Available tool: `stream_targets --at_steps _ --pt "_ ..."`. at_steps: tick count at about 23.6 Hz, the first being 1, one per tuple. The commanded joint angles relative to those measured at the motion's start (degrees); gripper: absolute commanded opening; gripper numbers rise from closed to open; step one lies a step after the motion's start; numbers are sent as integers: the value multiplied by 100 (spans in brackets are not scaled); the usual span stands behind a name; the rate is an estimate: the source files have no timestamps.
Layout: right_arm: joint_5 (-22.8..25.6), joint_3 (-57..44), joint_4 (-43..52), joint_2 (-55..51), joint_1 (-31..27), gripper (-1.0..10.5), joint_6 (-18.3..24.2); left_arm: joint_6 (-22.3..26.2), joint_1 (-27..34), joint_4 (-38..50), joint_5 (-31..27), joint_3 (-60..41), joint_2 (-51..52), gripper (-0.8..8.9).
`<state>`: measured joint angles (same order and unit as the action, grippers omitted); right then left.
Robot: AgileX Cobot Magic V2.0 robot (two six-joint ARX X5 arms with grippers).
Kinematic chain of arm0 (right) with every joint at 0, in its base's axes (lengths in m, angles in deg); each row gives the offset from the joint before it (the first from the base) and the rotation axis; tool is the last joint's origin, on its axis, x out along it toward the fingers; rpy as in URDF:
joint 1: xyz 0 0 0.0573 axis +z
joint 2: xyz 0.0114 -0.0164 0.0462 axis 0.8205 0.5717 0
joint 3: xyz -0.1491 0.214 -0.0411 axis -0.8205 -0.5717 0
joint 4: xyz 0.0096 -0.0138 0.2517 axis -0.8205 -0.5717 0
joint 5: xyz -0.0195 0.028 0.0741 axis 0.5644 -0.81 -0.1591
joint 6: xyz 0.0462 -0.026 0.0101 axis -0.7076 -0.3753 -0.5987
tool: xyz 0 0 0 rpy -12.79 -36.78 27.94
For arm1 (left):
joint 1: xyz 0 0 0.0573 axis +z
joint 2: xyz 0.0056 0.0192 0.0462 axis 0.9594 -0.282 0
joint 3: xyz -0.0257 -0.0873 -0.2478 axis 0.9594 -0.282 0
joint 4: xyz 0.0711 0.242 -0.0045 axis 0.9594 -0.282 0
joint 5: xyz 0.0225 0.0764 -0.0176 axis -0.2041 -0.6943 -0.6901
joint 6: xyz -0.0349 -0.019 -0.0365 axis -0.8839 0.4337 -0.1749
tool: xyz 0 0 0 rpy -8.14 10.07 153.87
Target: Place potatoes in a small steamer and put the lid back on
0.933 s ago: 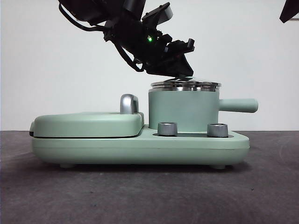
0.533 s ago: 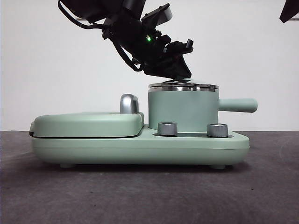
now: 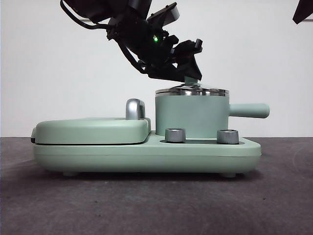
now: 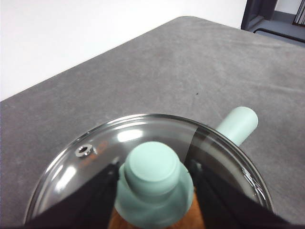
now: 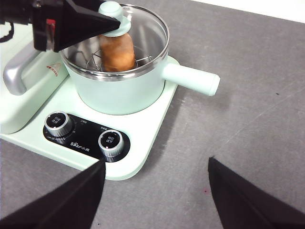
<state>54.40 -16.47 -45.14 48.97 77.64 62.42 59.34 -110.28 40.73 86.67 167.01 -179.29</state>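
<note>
- On the grey counter (image 5: 248,95), a mint-green cooker base (image 3: 146,152) carries the small steamer (image 3: 190,115), its straight handle pointing away from the working arm.
- Inside the pot, a potato stands on a wire rack.
- Seated level on the steel rim, the lid (image 4: 95,157) looks home.
- Directly over its centre, the left gripper (image 4: 155,179) has jaws flanking the knob (image 4: 153,183), opening to release it.
- Well apart, the right gripper (image 5: 155,191) waits, jaws spread.
</note>
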Motion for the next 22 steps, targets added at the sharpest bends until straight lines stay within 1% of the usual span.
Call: stream_targets --at_steps 1,4,7,9,11,13,17,19,22 --pt "20 24 44 35 35 331 -74 -223 -37 52 11 179 114 295" --pt "17 24 46 35 35 331 -76 -573 42 -243 11 179 492 294" --pt "-28 24 44 35 35 331 -79 -938 212 -1060 9 177 1045 294" --pt "-122 24 20 37 35 331 -79 -964 382 -1757 11 175 1360 292" --pt "-391 24 20 48 35 331 -81 -962 549 -2332 11 74 1655 292" --pt "-505 24 0 98 37 331 -79 -966 682 -2409 11 -374 2090 292" --pt "-551 24 -9 330 42 331 -79 -1165 872 -2092 13 -1873 3386 289" --pt "-654 24 -7 422 42 331 -76 -1252 922 -2035 11 -2441 3847 289" --pt "-822 24 2 568 42 331 -76 -1305 1008 -2041 11 -3047 4474 279"
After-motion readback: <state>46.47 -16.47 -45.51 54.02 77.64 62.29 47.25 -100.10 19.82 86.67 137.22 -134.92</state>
